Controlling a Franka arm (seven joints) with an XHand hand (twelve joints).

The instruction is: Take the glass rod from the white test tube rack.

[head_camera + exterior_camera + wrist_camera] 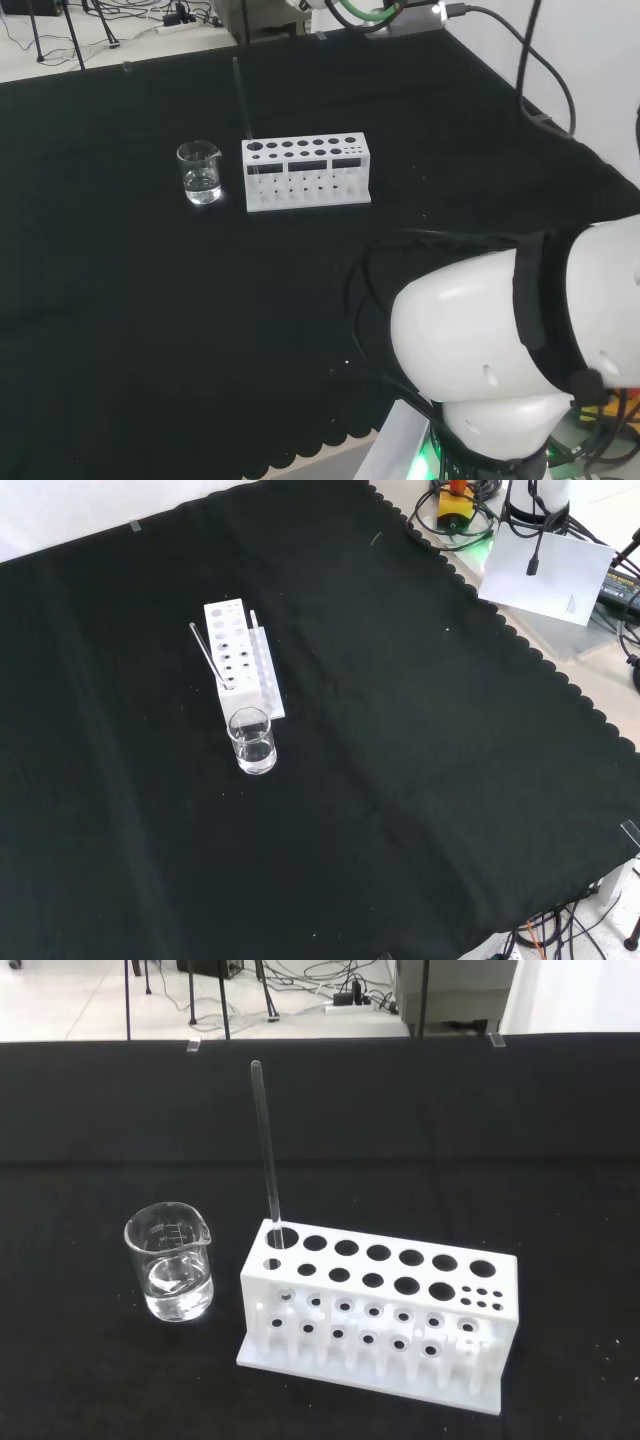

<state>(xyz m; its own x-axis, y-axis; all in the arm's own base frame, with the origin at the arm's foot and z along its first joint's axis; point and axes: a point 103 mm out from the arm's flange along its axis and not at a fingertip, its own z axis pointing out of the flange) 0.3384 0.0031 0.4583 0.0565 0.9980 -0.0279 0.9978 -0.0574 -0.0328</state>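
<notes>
Black-clothed worktop [150, 300]: your glass rod [267, 1155] leans in the rack [385, 1310] beside the beaker [171, 1275]; fingers' state cannot be told.

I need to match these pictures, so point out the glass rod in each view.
Head view: glass rod rises from the rack's left end.
Front view: rod leans left at the rack's near end.
Wrist view: rod stands in the corner hole nearest the beaker.
Shared landmark: beaker.

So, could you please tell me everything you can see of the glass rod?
The glass rod is a thin, straight, clear stick. It stands slightly tilted in a corner hole of the white test tube rack, at the end nearest the beaker, and most of its length rises above the rack's top. Nothing but the rack touches it.
</notes>
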